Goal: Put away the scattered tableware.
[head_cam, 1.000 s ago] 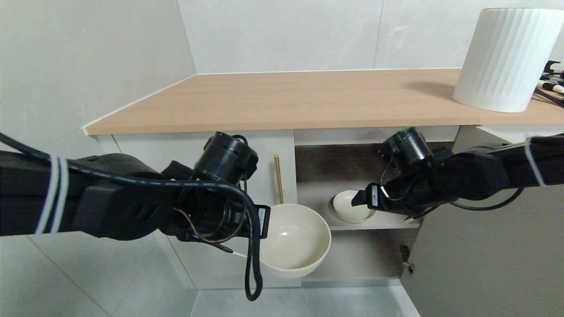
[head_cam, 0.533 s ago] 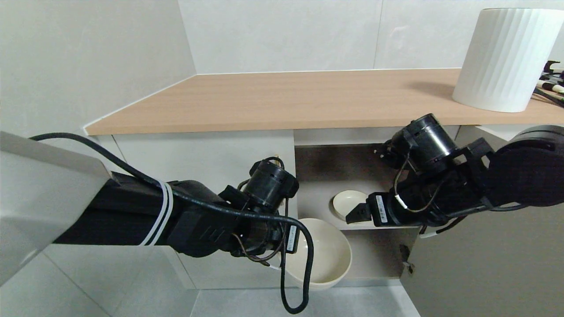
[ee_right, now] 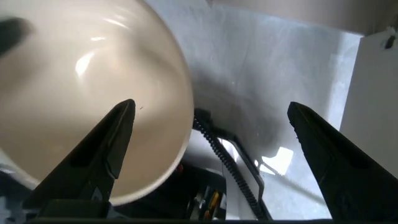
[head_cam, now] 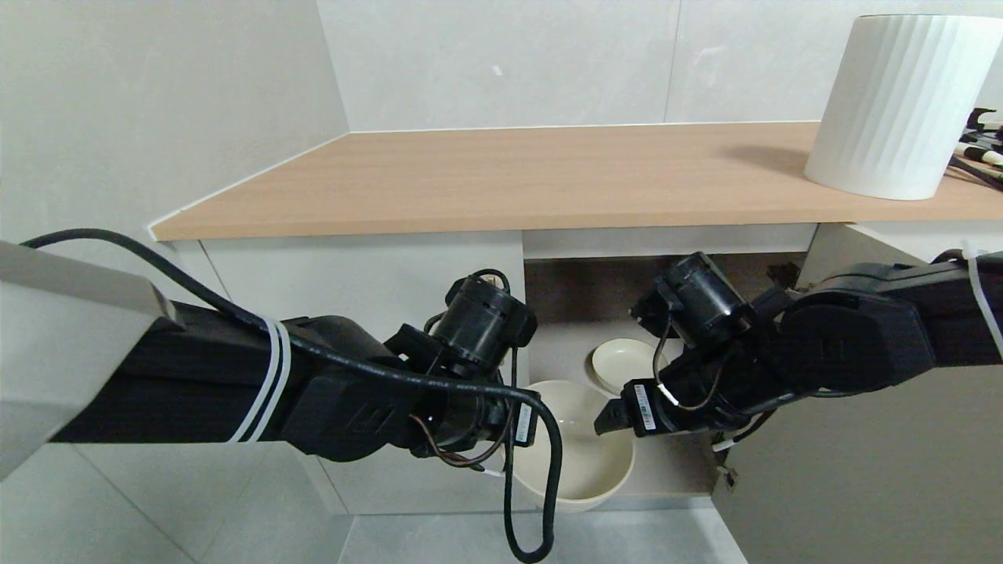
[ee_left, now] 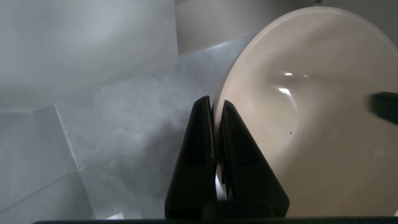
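Left gripper [ee_left: 214,106] clamping bowl [head_cam: 584,462] rim, holding bowl low before shelf [head_cam: 560,348]; right gripper [ee_right: 211,109] spread apart, hovering over bowl's opposite side; small dish [head_cam: 623,362] sitting on shelf

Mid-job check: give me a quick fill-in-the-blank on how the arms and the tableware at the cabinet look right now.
1. The left pincer grips the large cream bowl by its ____.
2. The right pincer, next to that bowl, is ____.
3. The small dish sits inside the cabinet on its ____.
4. The white ribbed container stands on the ____.

Missing words: rim; open; shelf; countertop.
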Tool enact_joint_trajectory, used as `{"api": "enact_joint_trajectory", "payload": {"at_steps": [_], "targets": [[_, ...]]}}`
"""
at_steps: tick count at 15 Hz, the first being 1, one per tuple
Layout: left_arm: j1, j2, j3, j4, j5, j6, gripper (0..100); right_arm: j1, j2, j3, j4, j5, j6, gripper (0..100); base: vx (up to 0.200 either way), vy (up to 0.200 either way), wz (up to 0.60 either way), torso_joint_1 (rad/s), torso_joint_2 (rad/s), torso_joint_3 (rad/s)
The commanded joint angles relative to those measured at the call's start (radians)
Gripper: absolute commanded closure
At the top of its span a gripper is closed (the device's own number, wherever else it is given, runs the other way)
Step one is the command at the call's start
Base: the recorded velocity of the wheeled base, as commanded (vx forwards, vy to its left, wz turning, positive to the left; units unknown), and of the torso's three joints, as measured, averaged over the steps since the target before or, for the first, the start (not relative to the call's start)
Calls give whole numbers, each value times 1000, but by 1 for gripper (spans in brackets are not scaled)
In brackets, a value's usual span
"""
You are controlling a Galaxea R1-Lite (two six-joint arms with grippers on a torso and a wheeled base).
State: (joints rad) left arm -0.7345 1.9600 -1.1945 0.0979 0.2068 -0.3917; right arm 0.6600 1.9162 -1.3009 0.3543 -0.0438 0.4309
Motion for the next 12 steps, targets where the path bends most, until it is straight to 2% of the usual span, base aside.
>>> {"api": "enact_joint_trajectory", "payload": {"at_steps": [1, 3, 4, 12], "targets": [[-5, -13, 1, 0, 0, -1, 100, 1, 40, -3, 0, -1, 0, 0, 0, 0, 0, 0, 0, 0], [-10, -13, 1, 0, 6, -1, 100, 1, 61, -15, -6, -2, 3, 0, 0, 0, 0, 0, 0, 0], [-10, -13, 1, 0, 6, -1, 100, 1, 72, -18, -12, -4, 6, 100, 0, 0, 0, 0, 0, 0], [-16, 13, 4, 0, 6, -1, 100, 10, 66, -18, -26, -8, 22, 100, 0, 0, 0, 0, 0, 0]]}}
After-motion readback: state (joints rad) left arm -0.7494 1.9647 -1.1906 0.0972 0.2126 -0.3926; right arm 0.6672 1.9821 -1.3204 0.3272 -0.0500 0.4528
